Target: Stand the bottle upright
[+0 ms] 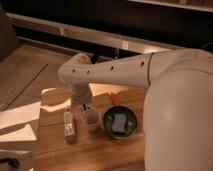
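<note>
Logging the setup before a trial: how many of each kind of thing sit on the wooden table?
bottle: 1
cup: 1
green bowl: 1
pale pad in the bowl: 1
small orange item: 1
Total: 5
The gripper hangs just behind the cup.

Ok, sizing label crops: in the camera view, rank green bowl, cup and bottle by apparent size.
1. green bowl, clearly largest.
2-3. bottle and cup: unsure; the lying bottle is longer but slimmer.
The pincer hangs just behind the cup.
</note>
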Available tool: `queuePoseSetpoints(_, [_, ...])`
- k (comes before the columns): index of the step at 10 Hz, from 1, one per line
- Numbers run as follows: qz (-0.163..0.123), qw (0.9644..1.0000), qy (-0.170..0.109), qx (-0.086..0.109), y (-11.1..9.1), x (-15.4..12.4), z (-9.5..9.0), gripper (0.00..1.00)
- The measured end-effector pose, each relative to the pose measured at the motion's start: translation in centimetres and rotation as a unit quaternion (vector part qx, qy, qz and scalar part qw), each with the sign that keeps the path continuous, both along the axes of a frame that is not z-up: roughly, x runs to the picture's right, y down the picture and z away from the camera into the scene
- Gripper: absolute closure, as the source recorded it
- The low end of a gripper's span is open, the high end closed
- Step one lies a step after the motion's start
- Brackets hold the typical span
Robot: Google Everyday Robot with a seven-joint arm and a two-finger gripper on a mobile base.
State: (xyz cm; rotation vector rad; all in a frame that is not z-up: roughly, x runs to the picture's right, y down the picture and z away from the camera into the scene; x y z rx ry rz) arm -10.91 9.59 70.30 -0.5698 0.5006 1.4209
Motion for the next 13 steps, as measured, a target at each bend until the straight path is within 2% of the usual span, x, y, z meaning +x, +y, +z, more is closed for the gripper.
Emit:
queuePoseSetpoints(2, [-0.042, 0.9977, -0.025, 0.046, -2.5, -1.4, 0.6, 0.35])
queuePoseSetpoints(3, [-0.084, 0.992, -0.051, 0.08, -4.6, -3.2, 1.5, 0.35])
queuePoseSetpoints(5, [-0.126, 0.9824, -0.085, 0.109, -6.3, -6.4, 2.6, 0.35])
queuePoseSetpoints(6, [-0.131, 0.9808, -0.089, 0.114, -6.6, -6.8, 2.8, 0.35])
queuePoseSetpoints(9, [-0.131, 0.9814, -0.083, 0.113, -6.7, -6.1, 3.0, 0.35])
queuePoseSetpoints(10, [-0.117, 0.9832, -0.081, 0.114, -6.7, -6.1, 3.2, 0.35])
queuePoseSetpoints(11, [-0.094, 0.9864, -0.071, 0.115, -7.1, -5.4, 4.1, 0.35])
queuePoseSetpoints(13, [-0.048, 0.989, -0.064, 0.124, -7.7, -5.0, 6.3, 0.35])
